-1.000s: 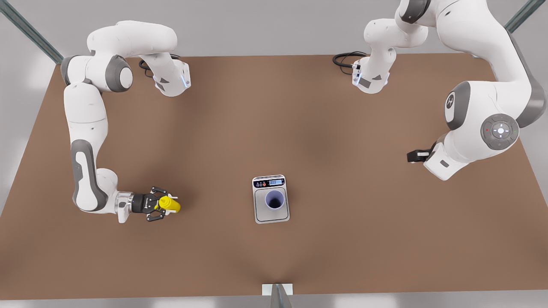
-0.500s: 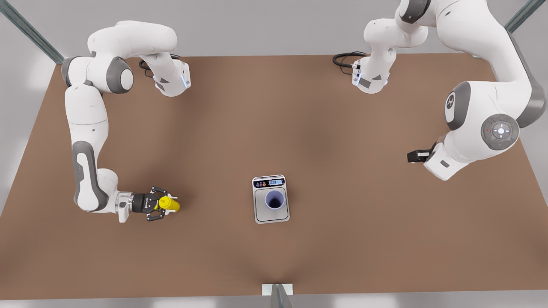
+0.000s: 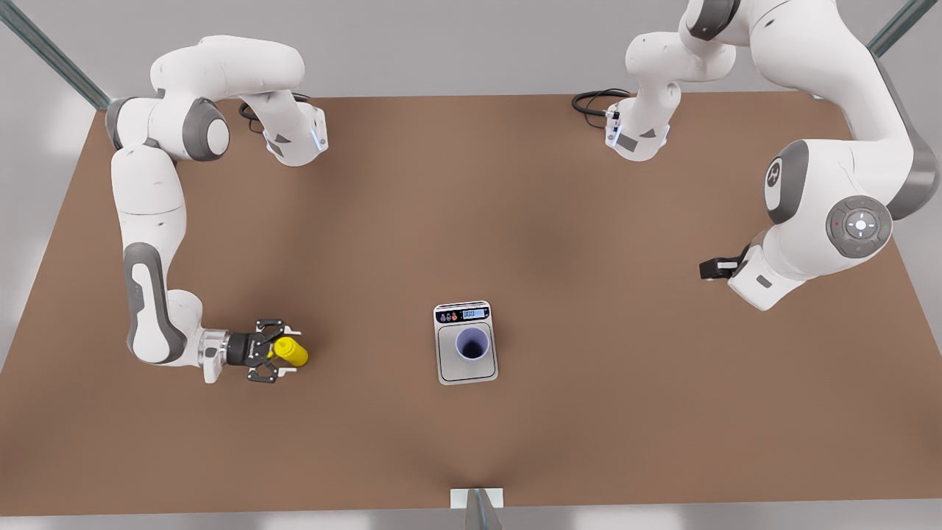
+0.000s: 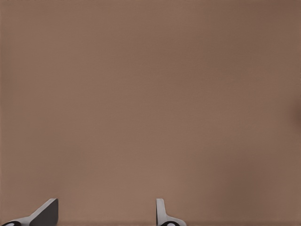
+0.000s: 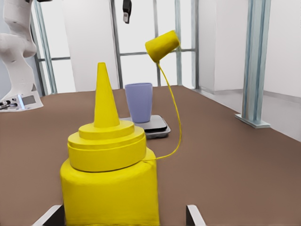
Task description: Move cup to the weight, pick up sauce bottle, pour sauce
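Observation:
The yellow sauce bottle (image 3: 291,352) stands upright on the table at the front view's left. My right gripper (image 3: 278,352) reaches in level from the side, its fingers open on either side of the bottle's body. In the right wrist view the sauce bottle (image 5: 110,174) sits between the fingers (image 5: 192,214), with a gap on one side. Its cap (image 5: 162,44) hangs off on a thin yellow tether. The lavender cup (image 3: 472,344) stands upright on the weight (image 3: 465,372) at mid-table, also seen beyond the bottle as cup (image 5: 139,102) on weight (image 5: 157,127). My left gripper (image 4: 103,219) waits open above bare table.
The brown table (image 3: 589,412) is bare around the weight and between the two arms. The left arm (image 3: 824,213) hovers at the front view's right. Black cables (image 3: 592,101) lie at the far edge by an arm base. A metal post (image 3: 477,508) stands at the near edge.
My right gripper has stayed in place and opened its fingers around the bottle. The bottle, the cup, the weight and the left arm have stayed put.

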